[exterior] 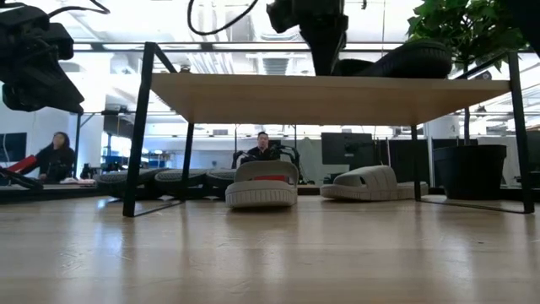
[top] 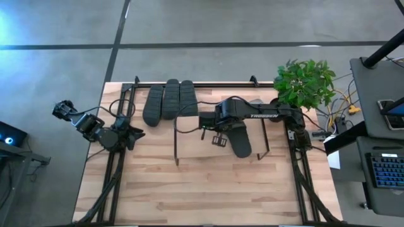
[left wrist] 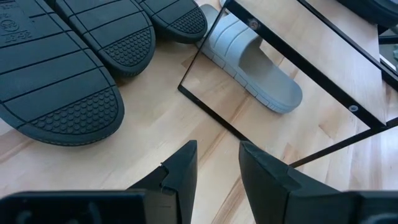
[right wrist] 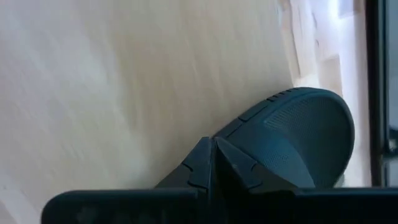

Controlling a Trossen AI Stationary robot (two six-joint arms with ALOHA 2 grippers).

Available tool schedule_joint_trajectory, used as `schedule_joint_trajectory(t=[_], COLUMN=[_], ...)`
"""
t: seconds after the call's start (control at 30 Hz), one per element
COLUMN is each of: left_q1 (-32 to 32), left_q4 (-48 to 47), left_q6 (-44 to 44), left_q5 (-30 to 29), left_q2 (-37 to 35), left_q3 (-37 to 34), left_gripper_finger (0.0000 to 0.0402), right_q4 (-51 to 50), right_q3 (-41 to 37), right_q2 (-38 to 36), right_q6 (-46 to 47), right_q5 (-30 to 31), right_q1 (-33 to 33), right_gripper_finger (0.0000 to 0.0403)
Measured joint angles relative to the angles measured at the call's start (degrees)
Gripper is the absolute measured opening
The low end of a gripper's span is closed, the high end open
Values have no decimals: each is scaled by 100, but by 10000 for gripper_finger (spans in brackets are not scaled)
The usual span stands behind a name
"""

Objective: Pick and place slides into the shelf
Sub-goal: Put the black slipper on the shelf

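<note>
Shelf (top: 221,135), on the wooden surface (top: 208,189): one dark slide (top: 242,142) lies sole-down on the top board with the right pincer (top: 219,140) closed tight at its edge, and two light grey slides (exterior: 261,184) sit below on the lower level. Outstanding, by my reading: three dark slides (top: 170,101) lined up sole-up just beside the shelf's left end, not yet shelved, so the job is about half done; the left pincer (left wrist: 217,168) hangs near them, partly open and empty. Legible writing: "TROSSEN" on the right arm (top: 265,115) only.
</note>
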Motion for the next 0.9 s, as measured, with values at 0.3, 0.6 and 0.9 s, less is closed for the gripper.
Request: schedule_joint_trajectory(t=[0.3, 0.6, 0.9], left_q1=[1, -1, 1], left_q4=[0, 0, 2], left_q6=[7, 9, 20], left_q5=[2, 4, 4], left_q2=[-7, -7, -7], left_q3=[0, 0, 2], left_gripper_finger=[105, 105, 105], right_q4=[18, 52, 19], right_q3=[-87, -328, -734], right_q2=[-69, -264, -620], right_q6=[498, 943, 591], right_q5=[126, 546, 704], right_q1=[-37, -39, -30], right_gripper_finger=[12, 12, 12])
